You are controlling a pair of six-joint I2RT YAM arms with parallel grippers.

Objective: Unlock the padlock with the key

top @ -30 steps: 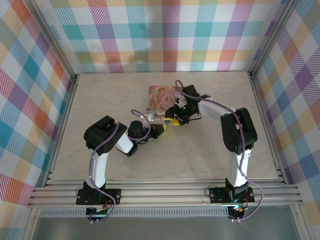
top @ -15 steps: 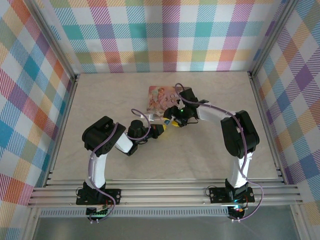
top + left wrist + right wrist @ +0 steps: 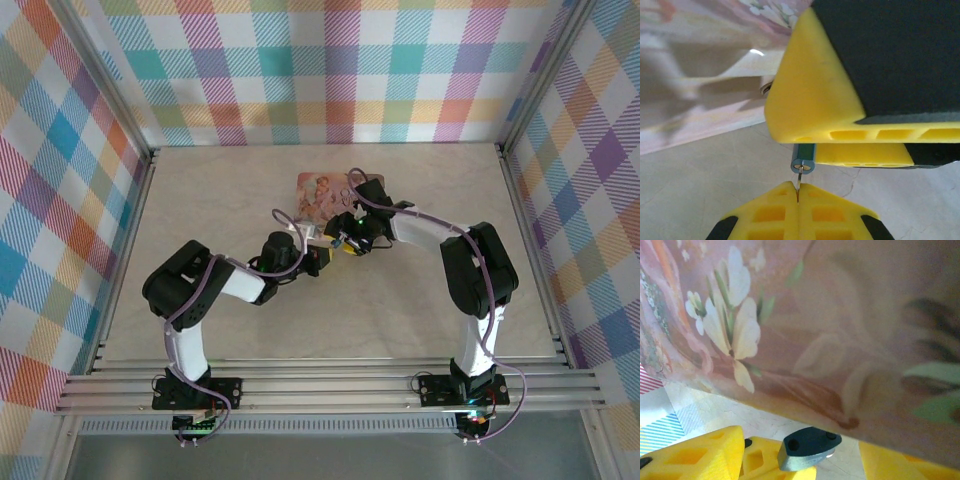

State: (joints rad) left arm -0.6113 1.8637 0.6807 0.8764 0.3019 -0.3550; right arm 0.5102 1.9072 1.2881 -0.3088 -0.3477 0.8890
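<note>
The tiny blue padlock (image 3: 803,164) hangs just above the table, keyhole end toward the left wrist camera. The thin metal key (image 3: 799,181) stands with its blade in the keyhole. My left gripper (image 3: 798,191) is shut on the key's other end. In the right wrist view the padlock's (image 3: 807,445) dark top face has two holes. It lies between the yellow fingers of my right gripper (image 3: 800,452), close to the left finger (image 3: 715,452), with a gap to the right one; these jaws are open. From above, both grippers (image 3: 322,259) (image 3: 348,244) meet tip to tip below the tin.
A pink floral tin (image 3: 322,194) lies flat just behind the grippers; its side (image 3: 850,340) looms close over the padlock. The beige table (image 3: 200,200) is ringed by an aluminium frame and checked walls. Cables loop over both wrists.
My left arm's elbow has swung out left and its wrist has pushed toward the padlock. The right wrist has shifted slightly left and its jaws have widened.
</note>
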